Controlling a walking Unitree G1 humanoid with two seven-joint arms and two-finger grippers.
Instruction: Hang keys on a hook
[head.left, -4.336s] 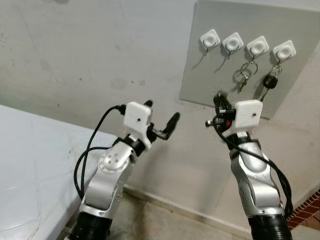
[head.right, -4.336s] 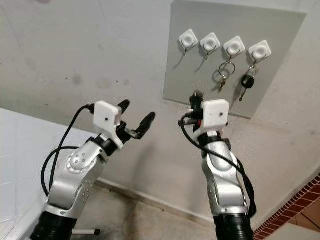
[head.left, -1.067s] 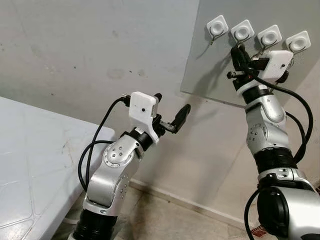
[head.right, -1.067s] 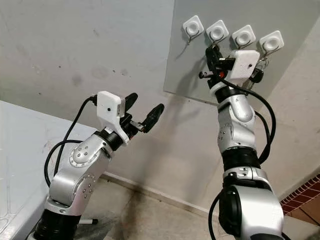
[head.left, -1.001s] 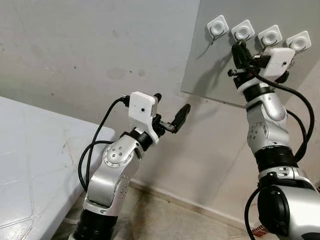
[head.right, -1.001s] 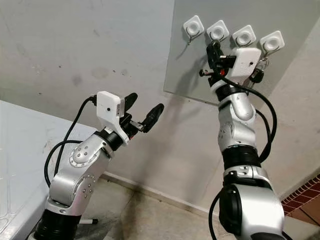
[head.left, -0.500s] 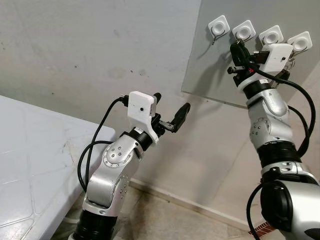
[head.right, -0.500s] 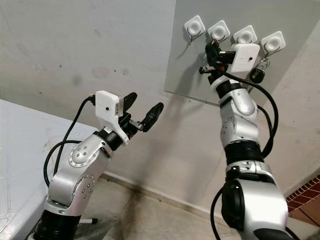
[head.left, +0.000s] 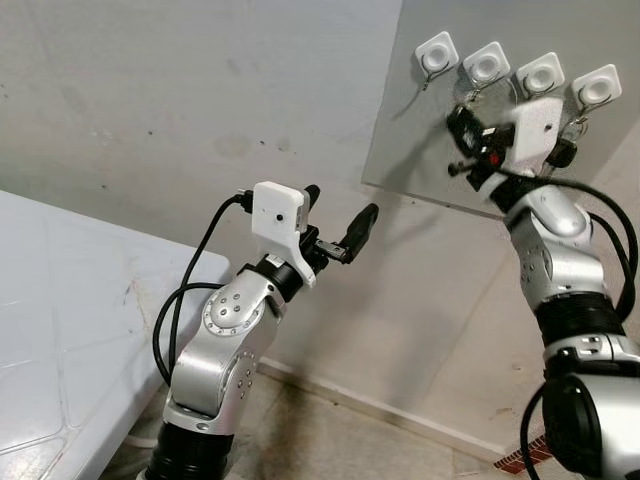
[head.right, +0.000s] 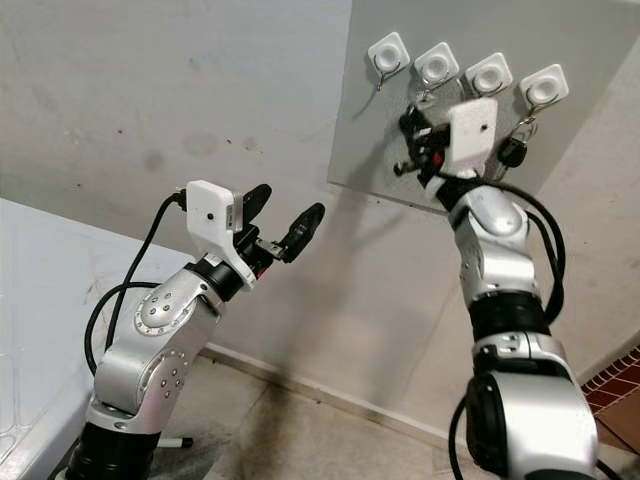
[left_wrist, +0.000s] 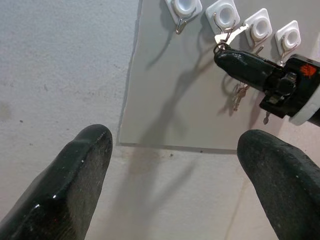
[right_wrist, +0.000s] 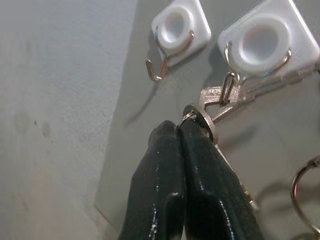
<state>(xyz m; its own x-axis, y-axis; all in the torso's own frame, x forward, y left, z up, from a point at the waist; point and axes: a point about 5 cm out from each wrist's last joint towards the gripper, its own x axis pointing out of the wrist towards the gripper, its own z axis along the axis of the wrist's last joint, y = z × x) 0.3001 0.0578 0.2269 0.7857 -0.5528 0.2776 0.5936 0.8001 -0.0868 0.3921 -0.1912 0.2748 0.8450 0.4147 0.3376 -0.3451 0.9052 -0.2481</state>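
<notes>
A grey board (head.left: 415, 140) on the wall carries a row of white hooks. A set of silver keys (right_wrist: 211, 96) rests on the wire of the second hook (right_wrist: 260, 45), its ring at my fingertips. My right gripper (right_wrist: 181, 126) is raised to the board (head.right: 380, 120) just below that hook, shut with the key ring pinched at its tip. The third hook (head.left: 540, 75) and fourth hook (head.left: 598, 86) hold other keys, partly hidden by my right wrist; a black car key (head.right: 510, 150) peeks out. The first hook (head.left: 438, 50) is bare. My left gripper (head.left: 337, 210) stands open and holds nothing, lower left of the board.
A white table (head.left: 60, 330) stands at the left against the plain wall. The tiled floor (head.left: 330, 440) lies below, with red brick tiles (head.right: 615, 385) at the lower right.
Over four seconds my right arm rose from below the board to the second hook with the keys. In the last half second the gripper dropped slightly and its wrist turned. The left arm barely moved.
</notes>
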